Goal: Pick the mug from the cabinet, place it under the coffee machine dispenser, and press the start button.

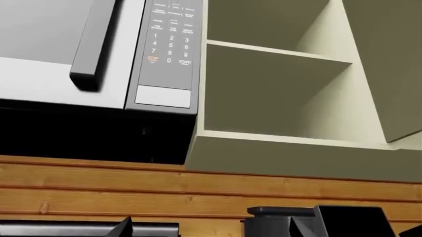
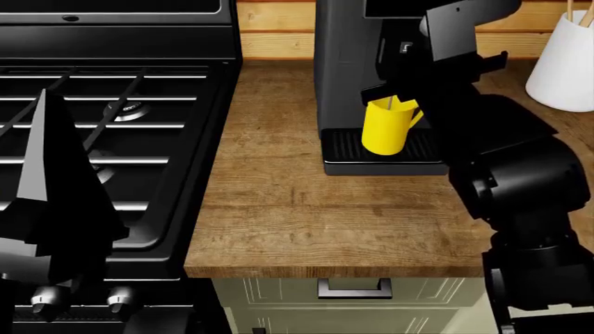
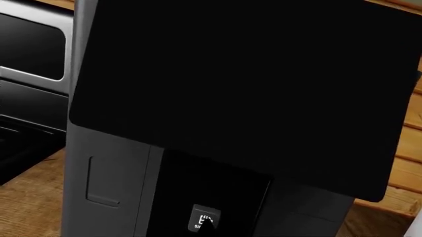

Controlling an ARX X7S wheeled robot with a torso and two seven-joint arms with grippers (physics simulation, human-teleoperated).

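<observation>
One bright yellow tapered mug (image 2: 386,126) stands on the ribbed black drip tray (image 2: 346,147), below the right gripper; gripper state cannot be told. Likely light, rigid, smooth; hold its sides.

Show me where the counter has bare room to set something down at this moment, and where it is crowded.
Free: the wooden counter in front of the coffee machine, from the stove edge across to the right arm, plus a strip between stove and machine. Crowded: the drip tray, holding the mug, and the back right corner by the white crock.
</observation>
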